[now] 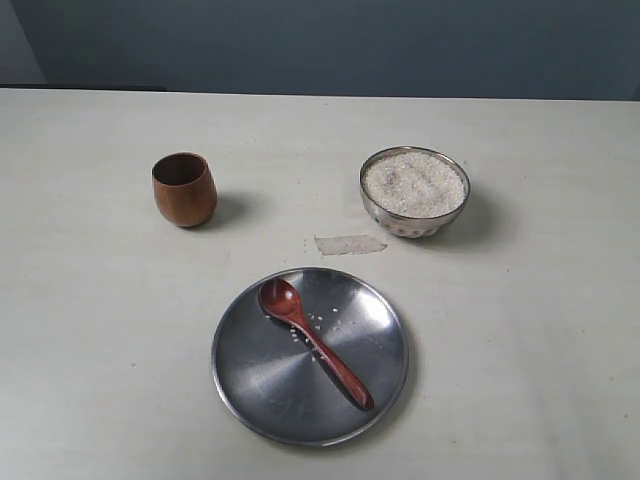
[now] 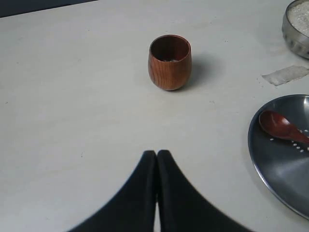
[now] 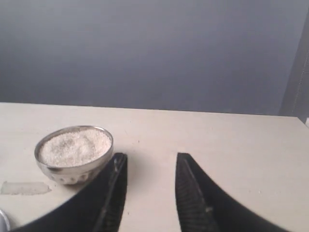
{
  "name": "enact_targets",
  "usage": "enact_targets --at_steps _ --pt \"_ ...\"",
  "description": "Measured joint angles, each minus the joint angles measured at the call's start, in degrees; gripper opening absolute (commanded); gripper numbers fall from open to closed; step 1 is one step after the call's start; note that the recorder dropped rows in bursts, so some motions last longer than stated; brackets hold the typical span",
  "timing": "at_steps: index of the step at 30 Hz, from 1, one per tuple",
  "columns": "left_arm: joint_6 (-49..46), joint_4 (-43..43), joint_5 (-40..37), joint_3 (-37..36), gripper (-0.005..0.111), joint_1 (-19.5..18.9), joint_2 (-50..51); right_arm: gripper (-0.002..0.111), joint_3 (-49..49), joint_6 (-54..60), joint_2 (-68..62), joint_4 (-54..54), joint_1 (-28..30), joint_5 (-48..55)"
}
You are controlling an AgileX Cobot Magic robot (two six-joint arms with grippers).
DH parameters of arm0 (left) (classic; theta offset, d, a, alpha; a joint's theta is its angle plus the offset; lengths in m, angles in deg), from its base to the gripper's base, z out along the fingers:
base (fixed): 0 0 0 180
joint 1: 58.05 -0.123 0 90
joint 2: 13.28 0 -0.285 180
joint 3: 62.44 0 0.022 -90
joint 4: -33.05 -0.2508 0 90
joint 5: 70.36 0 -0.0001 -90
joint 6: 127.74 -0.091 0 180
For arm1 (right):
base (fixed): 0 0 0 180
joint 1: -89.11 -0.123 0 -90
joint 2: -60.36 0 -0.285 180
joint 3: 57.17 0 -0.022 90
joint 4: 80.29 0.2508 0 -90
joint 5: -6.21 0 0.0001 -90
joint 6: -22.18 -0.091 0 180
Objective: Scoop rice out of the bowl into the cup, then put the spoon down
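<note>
The spoon (image 1: pixel 320 348) is seen lying on the steel plate (image 1: pixel 255 385), its head toward the far side and its handle slanting to the near right. A few stray grains (image 1: pixel 318 320) are scattered on the plate just beside the handle. The rice (image 1: pixel 414 183) is heaped almost level with the rim of the bowl (image 1: pixel 400 224), which is set beyond the plate on the right. The cup (image 1: pixel 184 190) is stood upright beyond the plate on the left, well apart from the bowl. In the left wrist view a few pale grains can be made out at its dark bottom. Between bowl and plate, 1 small strip of clear tape (image 1: pixel 348 244) is stuck flat on the pale table (image 1: pixel 100 320).

The left gripper (image 2: pixel 156 153) is shown with its fingertips pressed together and nothing caught between them, over bare table near the cup. The right gripper (image 3: pixel 151 157) is shown partly open with nothing between its fingers, just beside the bowl.
</note>
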Motion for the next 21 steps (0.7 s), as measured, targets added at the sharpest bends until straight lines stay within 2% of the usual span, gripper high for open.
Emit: enact_targets --at_steps 7,21 --pt "0.00 0.00 0.00 0.00 0.000 0.00 0.00 0.034 3.62 0.00 0.00 -1.84 0.00 0.39" --pt "0.00 0.00 0.00 0.00 0.000 0.00 0.00 0.034 4.33 0.17 0.00 0.25 0.00 4.54"
